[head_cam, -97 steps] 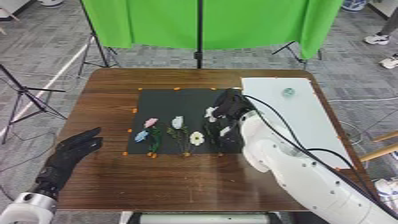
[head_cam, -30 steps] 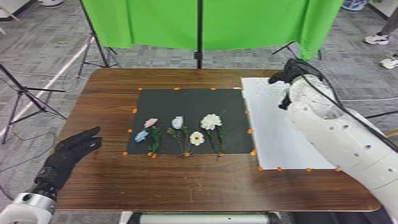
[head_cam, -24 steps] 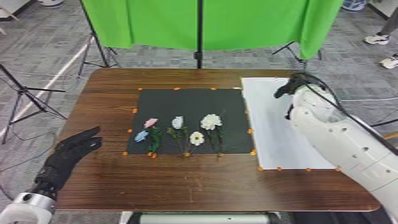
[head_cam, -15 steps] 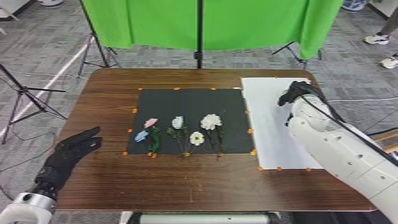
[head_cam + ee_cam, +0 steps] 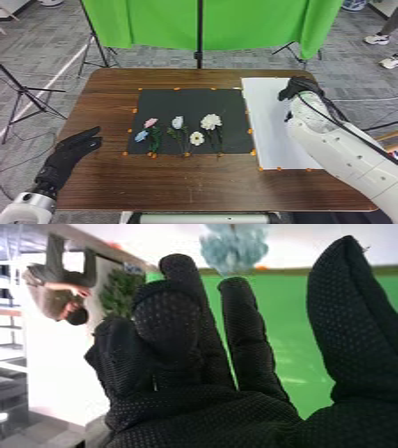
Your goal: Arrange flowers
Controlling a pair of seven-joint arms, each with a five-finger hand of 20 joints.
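Head view, and from where I stand the right hand (image 5: 301,88) is well off to the right of the black mat (image 5: 182,102), level with its far end. Up close in the right wrist view, that right hand (image 5: 191,411) is partly open: its fingers are bent, with the thumb standing well clear of them, and I see nothing in its grasp. Just past the fingertips is a pale blue-green flower (image 5: 235,248); whether a finger is touching it, I can't tell.

Under the hand, the white sheet (image 5: 275,127) runs along the right side of the mat and reaches farther back and farther forward than the mat does.

More flowers lie flat on the mat itself, across its near half, their stems pointing to its near edge. The big white flower (image 5: 210,121) is closest to the sheet. Next to it, nearer the mat's front, is a cream flower (image 5: 196,138), then a pale, narrow bloom (image 5: 177,122). Toward the mat's left side are a pink flower (image 5: 151,122) and, just in front of it, a light blue flower (image 5: 141,135).

Left of the mat, well apart from it, the left hand (image 5: 69,154) has its fingers loosely extended, and I see nothing in them. Around the mat spreads the brown table (image 5: 191,182), and beyond its far side hangs a green cloth (image 5: 160,25).
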